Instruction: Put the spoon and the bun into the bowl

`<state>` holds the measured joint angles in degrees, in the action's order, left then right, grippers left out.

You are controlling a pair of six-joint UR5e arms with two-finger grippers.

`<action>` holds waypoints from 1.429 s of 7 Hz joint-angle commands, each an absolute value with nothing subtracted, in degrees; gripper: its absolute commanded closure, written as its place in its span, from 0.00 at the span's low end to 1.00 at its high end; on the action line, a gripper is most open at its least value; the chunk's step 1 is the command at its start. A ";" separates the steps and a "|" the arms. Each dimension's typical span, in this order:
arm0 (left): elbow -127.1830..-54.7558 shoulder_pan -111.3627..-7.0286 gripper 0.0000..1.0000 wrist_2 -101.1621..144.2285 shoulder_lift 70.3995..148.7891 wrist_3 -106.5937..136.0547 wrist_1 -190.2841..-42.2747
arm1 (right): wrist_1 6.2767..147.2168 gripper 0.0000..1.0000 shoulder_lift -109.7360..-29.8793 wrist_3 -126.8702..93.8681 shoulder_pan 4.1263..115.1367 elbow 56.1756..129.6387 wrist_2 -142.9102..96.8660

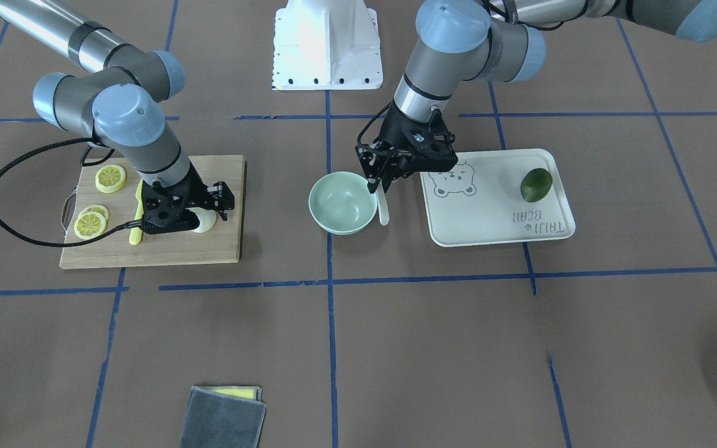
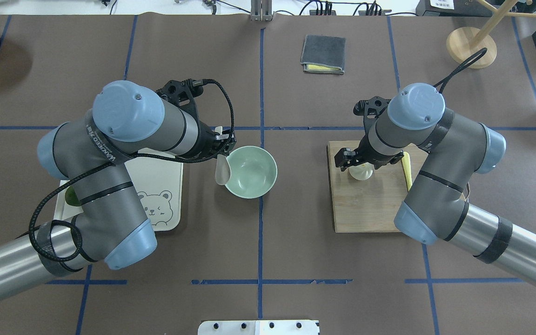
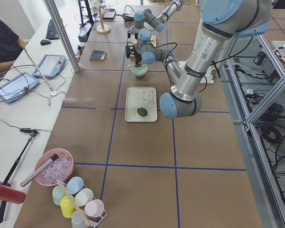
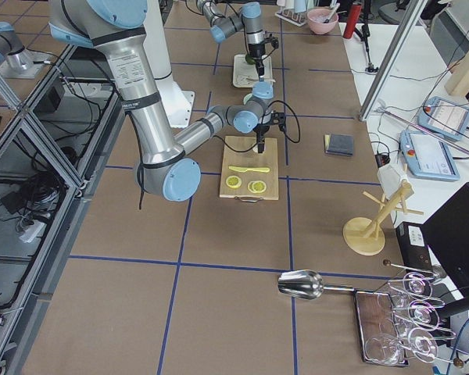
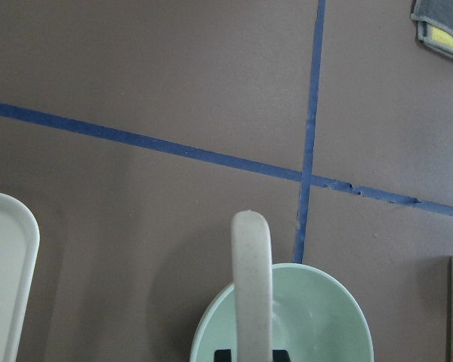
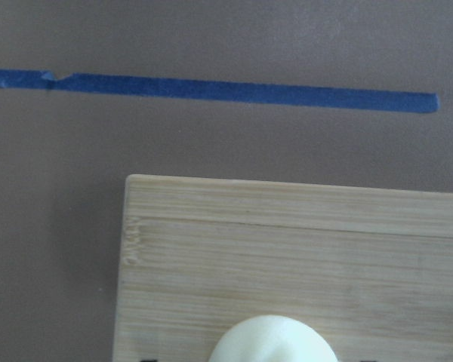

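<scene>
Currently clamps the spoon [image 1: 383,210] in the left gripper [image 1: 376,186], long axis hanging just outside the bowl [image 1: 341,202] rim; probably needs shifting bowlward. Poises the right gripper [image 1: 200,214] over the bun [image 1: 206,224] on the cutting board [image 1: 221,242]; cannot tell whether clenched.

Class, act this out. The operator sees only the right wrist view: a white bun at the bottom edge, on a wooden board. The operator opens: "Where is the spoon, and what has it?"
Observer: The left gripper holds the spoon at the bowl's rim, on the side toward the tray.
Operator: Anything in that bowl yet?
Observer: No. The overhead view shows nothing lying inside it.
Operator: What else shares this board?
Observer: Lemon slices and a yellow knife, on the part away from the bowl.
</scene>
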<state>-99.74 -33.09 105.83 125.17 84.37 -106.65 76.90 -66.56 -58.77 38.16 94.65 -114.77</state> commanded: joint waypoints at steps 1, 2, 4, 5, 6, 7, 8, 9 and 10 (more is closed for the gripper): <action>-96.17 -32.61 1.00 105.65 128.40 89.27 -106.96 | 76.99 1.00 -66.80 -58.71 38.23 94.75 -114.87; -95.98 -32.43 1.00 105.56 128.32 91.12 -109.14 | 76.99 1.00 -66.80 -58.71 38.32 95.09 -114.87; -91.52 -31.56 1.00 105.38 128.41 95.52 -116.07 | 76.99 1.00 -66.88 -58.62 38.84 96.76 -115.22; -90.28 -31.29 1.00 105.38 128.93 96.49 -116.80 | 77.69 1.00 -66.80 -58.54 39.80 97.20 -116.09; -90.18 -31.12 1.00 105.29 129.46 96.59 -116.89 | 77.87 1.00 -66.88 -58.45 40.68 98.43 -116.97; -89.22 -31.11 1.00 105.29 130.16 96.42 -116.89 | 77.87 1.00 -66.88 -58.45 41.48 98.70 -118.03; -89.12 -31.11 1.00 105.29 129.99 96.15 -116.89 | 77.87 1.00 -66.88 -58.45 41.57 98.61 -118.12; -88.86 -31.11 1.00 104.86 129.99 96.07 -116.98 | 77.87 1.00 -66.71 -58.45 41.92 98.61 -118.12; -87.73 -31.11 1.00 103.64 130.08 95.98 -118.11 | 77.87 1.00 -66.45 -58.45 42.01 98.61 -118.12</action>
<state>-88.69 -31.12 104.66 130.00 96.10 -117.25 77.87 -66.70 -58.45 41.79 98.59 -118.07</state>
